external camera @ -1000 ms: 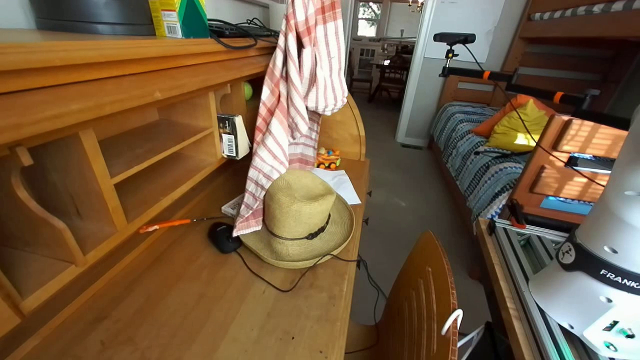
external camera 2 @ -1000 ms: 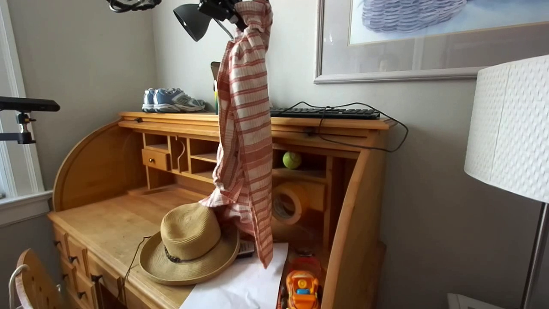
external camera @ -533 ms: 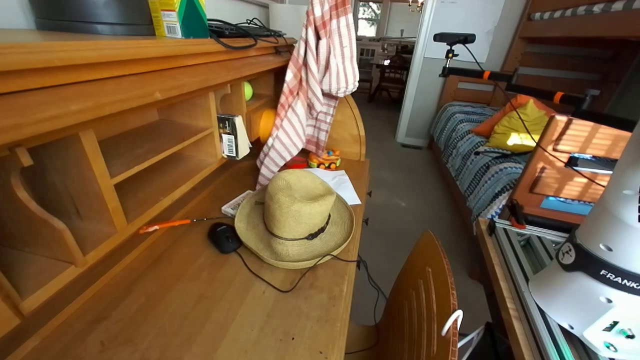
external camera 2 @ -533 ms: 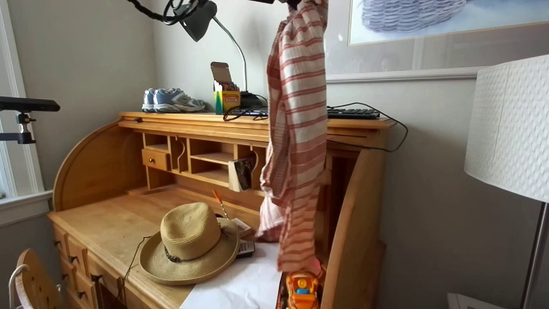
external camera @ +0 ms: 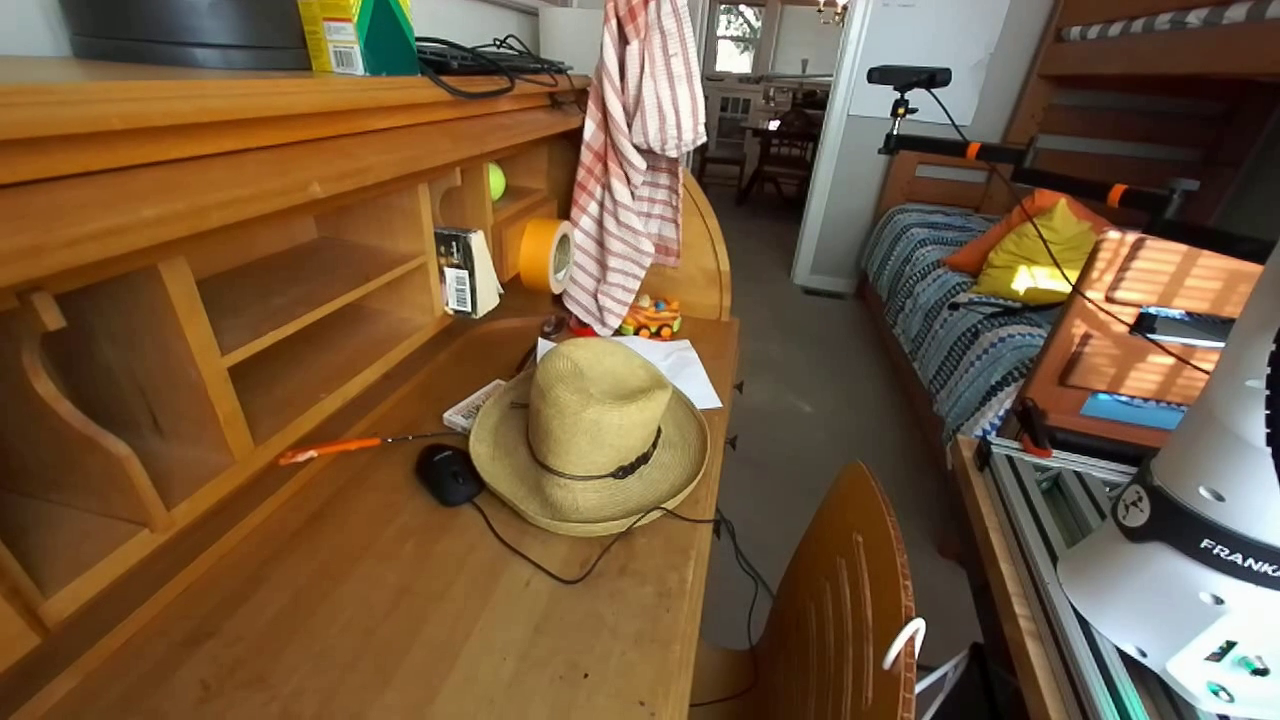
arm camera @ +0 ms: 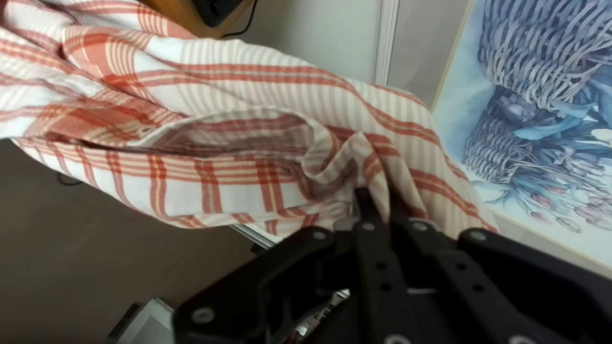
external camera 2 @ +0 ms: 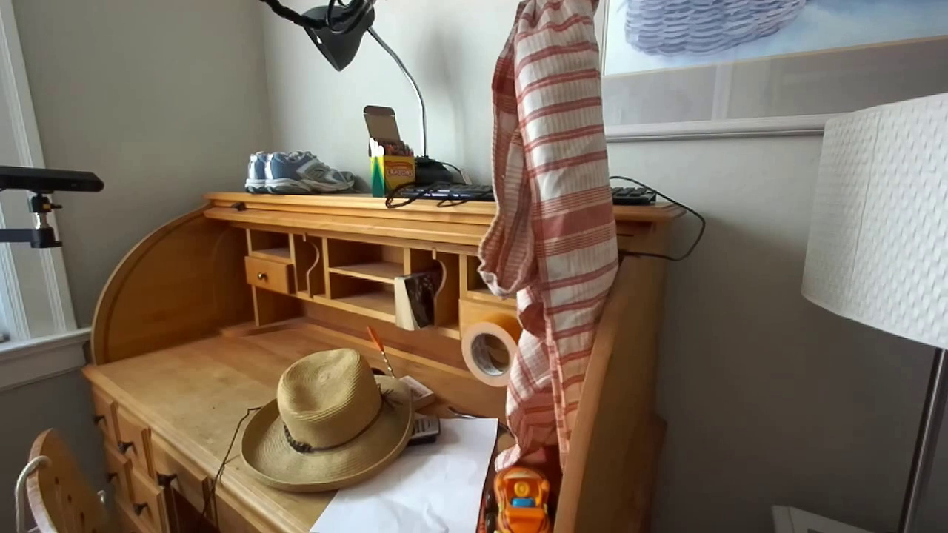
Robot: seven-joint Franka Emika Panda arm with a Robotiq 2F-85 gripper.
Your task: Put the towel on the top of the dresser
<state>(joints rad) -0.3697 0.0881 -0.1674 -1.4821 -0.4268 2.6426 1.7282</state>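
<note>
The red-and-white striped towel (external camera: pixel 640 150) hangs limp in long folds near the far end of the dresser (external camera: pixel 180 110). In an exterior view the towel (external camera 2: pixel 566 185) hangs in front of the right part of the dresser's top board (external camera 2: pixel 318 201). Its lower end is close above the toy car, beside the curved right side. In the wrist view my gripper (arm camera: pixel 381 203) is shut on the bunched end of the towel (arm camera: pixel 267 86). The gripper is above the frame in both exterior views. The towel hides part of the keyboard and the right cubbyholes.
On the top board are shoes (external camera 2: pixel 296 174), a crayon box (external camera 2: pixel 392 170), a lamp (external camera 2: pixel 339 41) and a keyboard (external camera 2: pixel 633 195) with a loose cable. Below are a straw hat (external camera 2: pixel 333 414), a tape roll (external camera 2: pixel 490 352) and a toy car (external camera 2: pixel 522 500). A floor lamp (external camera 2: pixel 881 222) stands right.
The held towel has moved right in an exterior view, toward the dresser's curved side. It no longer overlaps the hat and mouse, and the crayon box, book and tape roll have come into sight.
</note>
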